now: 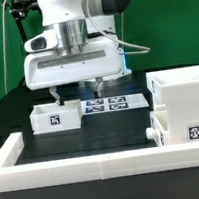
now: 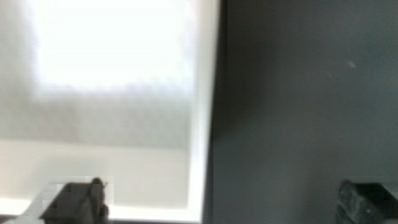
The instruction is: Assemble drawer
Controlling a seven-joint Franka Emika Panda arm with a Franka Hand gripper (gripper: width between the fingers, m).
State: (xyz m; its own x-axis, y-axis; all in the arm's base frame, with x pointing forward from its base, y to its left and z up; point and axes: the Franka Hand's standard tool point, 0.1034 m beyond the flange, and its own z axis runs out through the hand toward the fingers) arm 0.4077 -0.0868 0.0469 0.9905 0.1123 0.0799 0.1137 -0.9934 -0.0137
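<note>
A small white drawer tray (image 1: 52,118) with a square tag on its front stands on the black table at the exterior view's left. My gripper (image 1: 77,92) hangs open just above its right side wall. In the wrist view the gripper (image 2: 222,205) is open and empty. One finger (image 2: 75,200) is over the tray (image 2: 107,90) and the other (image 2: 370,200) is over bare table, so the jaws straddle the tray's side wall. The large white case (image 1: 185,97) stands at the exterior view's right, with a tag and a knobbed tray front (image 1: 154,129) low on it.
The marker board (image 1: 110,104) lies flat on the table behind the tray. A low white rim (image 1: 95,160) edges the table's near side and the exterior view's left side. A green backdrop stands behind.
</note>
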